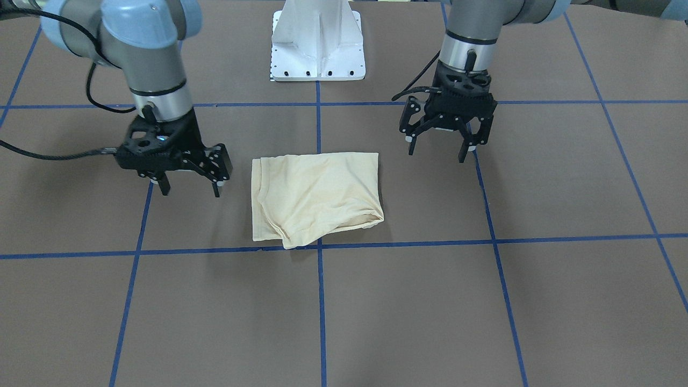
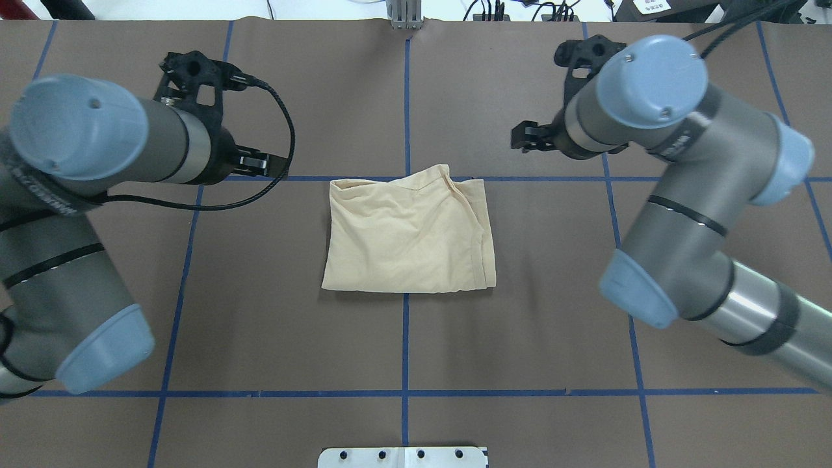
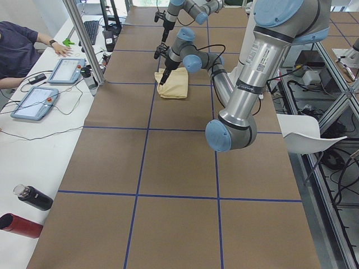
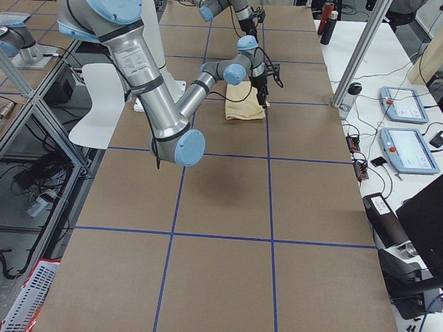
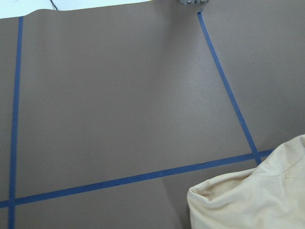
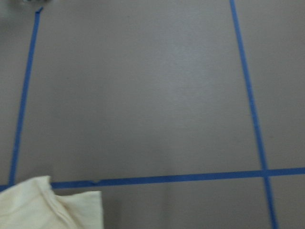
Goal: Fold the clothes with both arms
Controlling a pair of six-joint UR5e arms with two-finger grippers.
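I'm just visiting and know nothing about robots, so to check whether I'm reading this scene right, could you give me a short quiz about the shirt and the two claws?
1. True or false: the left gripper is clamped on the shirt.
2. Where is the folded shirt? A) in a basket B) lying on the table, with a gripper off to each side C) dangling in the air
3. Fill in: the right gripper has its jaws ____.

Key: 1 false, since it is open and clear of the cloth; 2 B; 3 open.
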